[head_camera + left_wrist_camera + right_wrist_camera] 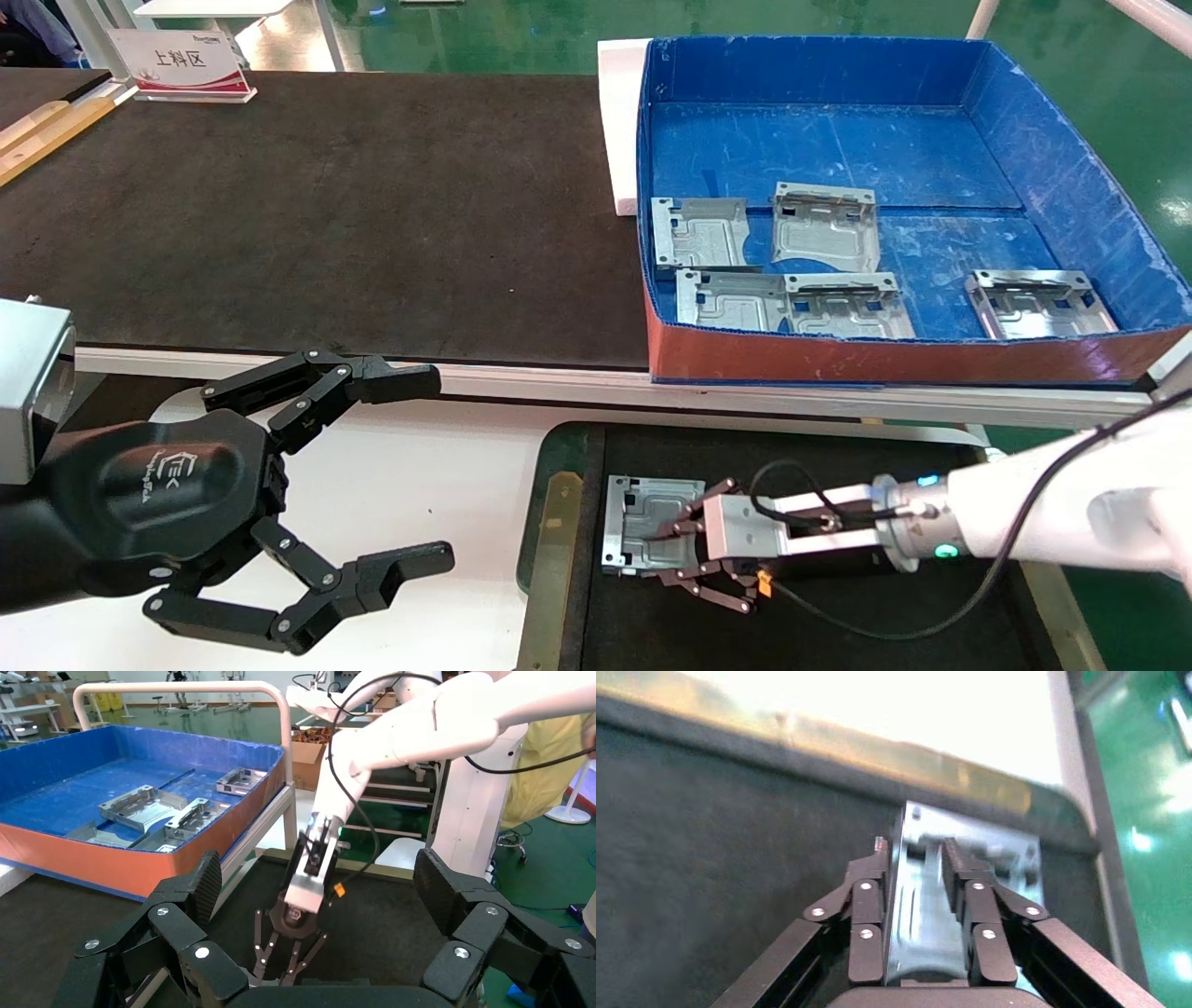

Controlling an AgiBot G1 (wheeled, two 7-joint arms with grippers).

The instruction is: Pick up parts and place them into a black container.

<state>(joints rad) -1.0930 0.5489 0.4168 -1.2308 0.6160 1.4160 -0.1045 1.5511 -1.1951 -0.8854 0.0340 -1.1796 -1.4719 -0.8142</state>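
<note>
At the 5 o'clock corner of my head view, my right gripper [672,550] is down inside the black container [838,634], pinching 1 part [647,533] between its fingers. In the right wrist view the plate [926,903] runs between the 2 fingers [866,917], and its far end lies near the container's brass-coloured strip [877,759]. I cannot tell whether it already rests flat on the matte floor or hangs just above it.

I judge this to be the placing step. To do it well I should bring the plate level and let it touch the floor before I spread the fingers, so it does not drop and skid. Then I should lift straight up, since the bent tabs could catch a fingertip and drag the plate along.

At 1 o'clock the blue box [1071,186] holds 5 more parts [824,224], 2 of them overlapping at its front wall. At 8 o'clock my left gripper [372,485] is parked over the white table [419,466], fingers spread wide.
</note>
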